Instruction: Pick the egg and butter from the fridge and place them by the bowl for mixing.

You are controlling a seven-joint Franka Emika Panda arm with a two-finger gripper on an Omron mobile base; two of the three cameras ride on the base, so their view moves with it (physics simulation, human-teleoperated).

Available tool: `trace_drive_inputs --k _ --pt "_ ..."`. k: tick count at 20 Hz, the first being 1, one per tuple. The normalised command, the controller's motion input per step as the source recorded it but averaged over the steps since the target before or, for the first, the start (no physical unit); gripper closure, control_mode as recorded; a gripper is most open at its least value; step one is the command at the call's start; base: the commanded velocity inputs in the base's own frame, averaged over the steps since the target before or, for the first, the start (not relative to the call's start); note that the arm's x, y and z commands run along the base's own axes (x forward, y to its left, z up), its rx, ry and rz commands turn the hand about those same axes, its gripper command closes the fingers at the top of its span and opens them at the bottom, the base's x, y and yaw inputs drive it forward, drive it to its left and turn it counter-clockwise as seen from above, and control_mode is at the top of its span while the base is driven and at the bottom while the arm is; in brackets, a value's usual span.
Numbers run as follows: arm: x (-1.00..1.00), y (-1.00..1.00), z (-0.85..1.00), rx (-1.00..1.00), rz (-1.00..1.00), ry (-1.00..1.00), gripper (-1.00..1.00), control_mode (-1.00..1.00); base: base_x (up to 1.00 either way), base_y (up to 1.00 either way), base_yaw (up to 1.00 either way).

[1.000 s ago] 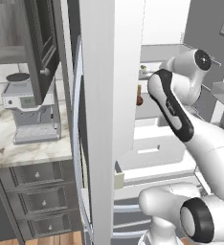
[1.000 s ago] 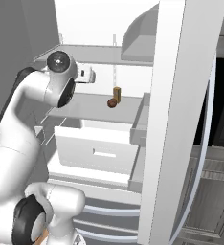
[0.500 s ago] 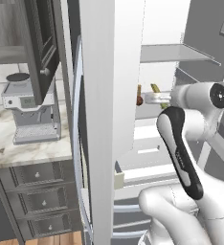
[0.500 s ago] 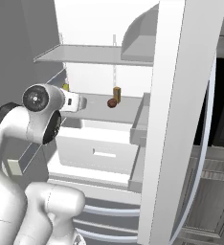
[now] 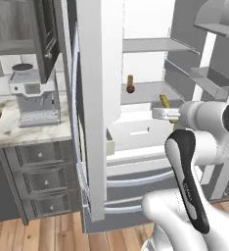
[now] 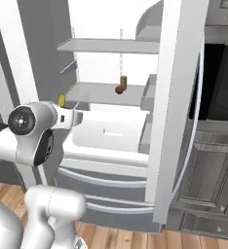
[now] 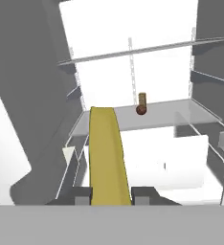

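1. The arm (image 5: pixel 194 162) is showing smooth, rounded white shells.
2. A black band with faint grey lettering is running along one link (image 5: pixel 187 184).
3. Round dark joint caps (image 6: pixel 22 119) are sitting at the joints, each ringed in white.
4. Two small dark fingertips (image 7: pixel 83 195) are showing square, blocky ends.

Flat, even rendered light, no visible lamp. The back wall of the fridge (image 7: pixel 133 72) glows blown-out white, brightest in the hand view; its grey side walls stay dull. Shadows are faint, only soft shading under the shelf (image 6: pixel 106 46). Everything is evenly soft and pixelated, edges slightly jagged. No glare, no warping at the corners.
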Motion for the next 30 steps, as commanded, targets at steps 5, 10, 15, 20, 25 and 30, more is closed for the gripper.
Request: trace_drive_inputs --k 5,10,15,20,25,30 --pt "0.00 0.00 0.00 0.00 0.00 0.00 1.00 1.00 -0.51 0.90 -0.12" --pt "0.00 0.00 0.00 0.00 0.00 0.00 1.00 1.00 -0.10 1.00 -0.14" --pt "0.00 0.00 0.00 0.00 0.00 0.00 1.00 1.00 -0.11 1.00 -0.13" --pt "0.00 0.00 0.00 0.00 0.00 0.00 1.00 1.00 0.73 1.00 -0.01" --pt "0.00 0.00 0.00 0.00 0.00 0.00 1.00 1.00 1.00 1.00 0.00" --pt "0.00 0.00 0.00 0.00 0.00 0.00 1.00 1.00 0.99 1.00 0.02"
